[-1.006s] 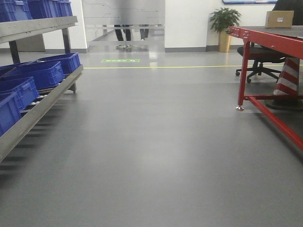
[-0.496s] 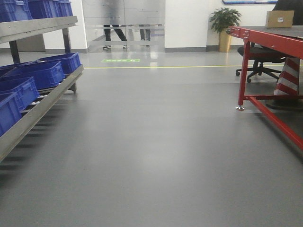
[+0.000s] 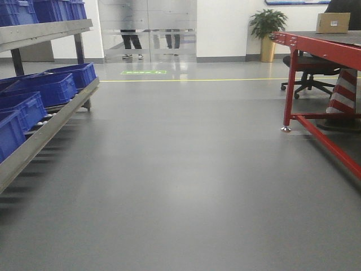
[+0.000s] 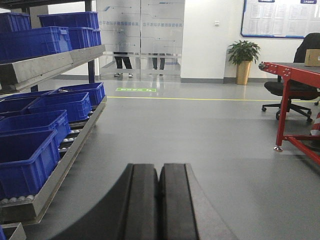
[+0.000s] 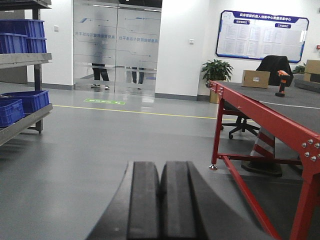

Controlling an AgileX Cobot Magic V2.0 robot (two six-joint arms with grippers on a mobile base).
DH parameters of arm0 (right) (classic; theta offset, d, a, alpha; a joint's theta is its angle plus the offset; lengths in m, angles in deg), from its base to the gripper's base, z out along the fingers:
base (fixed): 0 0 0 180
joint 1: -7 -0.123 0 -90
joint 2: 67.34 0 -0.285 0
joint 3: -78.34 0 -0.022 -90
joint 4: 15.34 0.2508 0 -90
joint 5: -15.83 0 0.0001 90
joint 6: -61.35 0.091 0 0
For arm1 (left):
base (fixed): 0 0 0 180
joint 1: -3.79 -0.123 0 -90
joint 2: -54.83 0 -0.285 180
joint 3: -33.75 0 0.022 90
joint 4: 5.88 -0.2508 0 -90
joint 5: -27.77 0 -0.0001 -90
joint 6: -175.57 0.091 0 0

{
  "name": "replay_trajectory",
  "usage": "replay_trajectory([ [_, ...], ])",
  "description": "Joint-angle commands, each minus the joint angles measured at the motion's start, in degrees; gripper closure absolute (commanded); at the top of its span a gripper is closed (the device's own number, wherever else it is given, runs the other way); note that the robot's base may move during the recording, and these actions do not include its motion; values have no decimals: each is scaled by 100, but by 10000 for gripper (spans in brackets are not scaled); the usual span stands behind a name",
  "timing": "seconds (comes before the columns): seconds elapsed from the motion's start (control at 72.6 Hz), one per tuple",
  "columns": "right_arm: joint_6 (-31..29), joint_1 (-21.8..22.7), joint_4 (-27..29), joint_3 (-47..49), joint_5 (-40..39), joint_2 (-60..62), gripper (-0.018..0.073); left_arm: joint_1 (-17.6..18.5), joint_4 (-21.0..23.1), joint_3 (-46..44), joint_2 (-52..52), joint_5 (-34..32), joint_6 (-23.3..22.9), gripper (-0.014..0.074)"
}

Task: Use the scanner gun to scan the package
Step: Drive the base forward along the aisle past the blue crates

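The package, a tan cardboard box with a small white label, stands on the far end of the red table. It also shows in the front view as the package and at the right edge of the left wrist view. The scanner gun, orange head over a black handle, stands upright on the table to the right of the box. My left gripper and my right gripper are both shut on nothing, hovering over bare floor well short of the table.
A rack of blue bins lines the left side. The red table's legs and low rail run along the right. An office chair, a striped cone and a potted plant stand beyond. People stand behind the frosted glass doors. Another tan box sits at the far right.
The legs of a person behind the glass doors have shifted to the left. The view of floor, rack and table is unchanged.
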Motion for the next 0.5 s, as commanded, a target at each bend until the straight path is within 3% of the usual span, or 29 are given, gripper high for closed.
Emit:
replay_trajectory([
  [0.0, -49, -11, 0, -11, -92, 3, 722, -11, 30, -14, 6, -94, 0, 707],
  [0.482, -49, -11, 0, -11, -92, 3, 722, -11, 30, -14, 6, -94, 0, 707],
])
